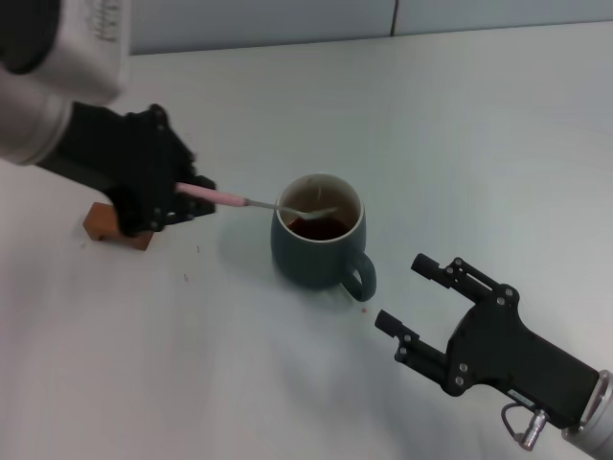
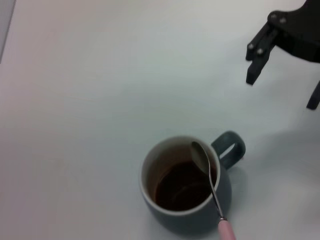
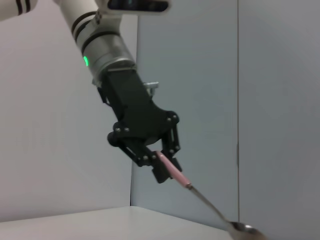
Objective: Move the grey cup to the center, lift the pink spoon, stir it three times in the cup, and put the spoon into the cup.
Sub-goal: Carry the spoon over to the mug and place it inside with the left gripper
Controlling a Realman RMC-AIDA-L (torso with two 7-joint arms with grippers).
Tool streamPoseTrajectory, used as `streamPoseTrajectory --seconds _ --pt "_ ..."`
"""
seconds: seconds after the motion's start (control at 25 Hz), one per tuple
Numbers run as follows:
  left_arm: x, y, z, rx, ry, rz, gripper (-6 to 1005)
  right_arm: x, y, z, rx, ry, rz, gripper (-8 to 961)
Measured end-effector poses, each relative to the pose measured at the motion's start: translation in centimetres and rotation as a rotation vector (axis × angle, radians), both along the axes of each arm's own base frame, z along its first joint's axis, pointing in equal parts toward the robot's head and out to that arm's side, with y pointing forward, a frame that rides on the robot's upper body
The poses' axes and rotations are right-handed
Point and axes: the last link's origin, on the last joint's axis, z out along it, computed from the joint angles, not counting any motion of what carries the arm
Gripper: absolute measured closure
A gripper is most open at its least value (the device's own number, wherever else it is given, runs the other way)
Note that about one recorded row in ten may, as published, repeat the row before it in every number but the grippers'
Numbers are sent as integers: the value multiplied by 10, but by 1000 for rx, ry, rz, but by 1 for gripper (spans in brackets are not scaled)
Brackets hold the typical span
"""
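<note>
- Bench (image 1: pixel 460 125): pale, plain surface that is carrying the cup and the brown block.
- Grey cup (image 1: pixel 311 254): rounded dark blue-grey mug that is standing upright near the middle of the bench, between the two arms. Its loop handle is pointing toward the right pincer. The inside is pale and is holding dark brown liquid (image 2: pixel 182 187).
- Pink spoon (image 1: pixel 222 197): slim spoon with a pale pink handle and silvery neck and bowl. It is lying at a shallow slant from the left pincer toward the cup. The metal bowl is sitting inside the cup's mouth, above or at the liquid; whether it is dipping in cannot be told. In the left wrist view the neck is crossing over the rim (image 2: pixel 214 192).
- Left pincer (image 1: pixel 187 199): black, clenched on the pink end of the spoon handle and holding it off the bench, just beside the cup on the robot's left. The right wrist view is showing the handle pinched between its fingers (image 3: pixel 161 167).
- Right pincer (image 1: pixel 410 299): black, released, with the fingers spread wide and holding nothing. It is hovering near the cup's handle side, apart from the cup.
- Brown block (image 1: pixel 113 228): orange-brown rectangular piece that is resting on the bench beneath the left pincer, partly hidden by it.
</note>
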Motion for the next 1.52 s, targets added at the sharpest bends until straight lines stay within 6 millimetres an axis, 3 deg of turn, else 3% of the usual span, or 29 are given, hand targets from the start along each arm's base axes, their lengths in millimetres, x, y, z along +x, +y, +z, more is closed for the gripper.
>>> streamPoseTrajectory --seconds 0.4,1.12,1.52 --pt "26 9 -14 23 67 -50 873 3 -8 0 -8 1 -10 244" --pt "43 16 -26 59 239 -137 873 4 -7 1 -8 -3 0 245" --pt "57 15 -46 47 318 -216 872 3 -5 2 -7 -5 7 245"
